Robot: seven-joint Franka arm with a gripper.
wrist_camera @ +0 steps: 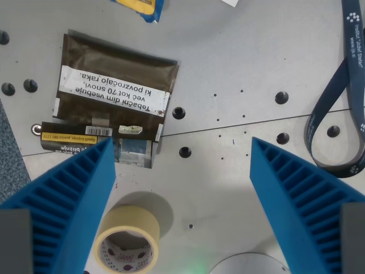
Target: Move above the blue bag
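Observation:
In the wrist view, the blue bag (142, 7) shows only as a blue and yellow corner at the top edge, left of centre; the rest is cut off. My gripper (182, 148) is open, its two blue ribbed fingers (68, 194) spread wide at the bottom left and bottom right. It holds nothing. The bag lies far above the gripper in the picture, beyond a brown pouch.
A dark brown tobacco pouch (114, 91) with a white label lies on the grey metal table (239, 63) at upper left. A roll of tape (126, 242) sits at the bottom by the left finger. A dark blue lanyard (342, 108) loops at the right. A round grey object (248, 265) is at the bottom edge.

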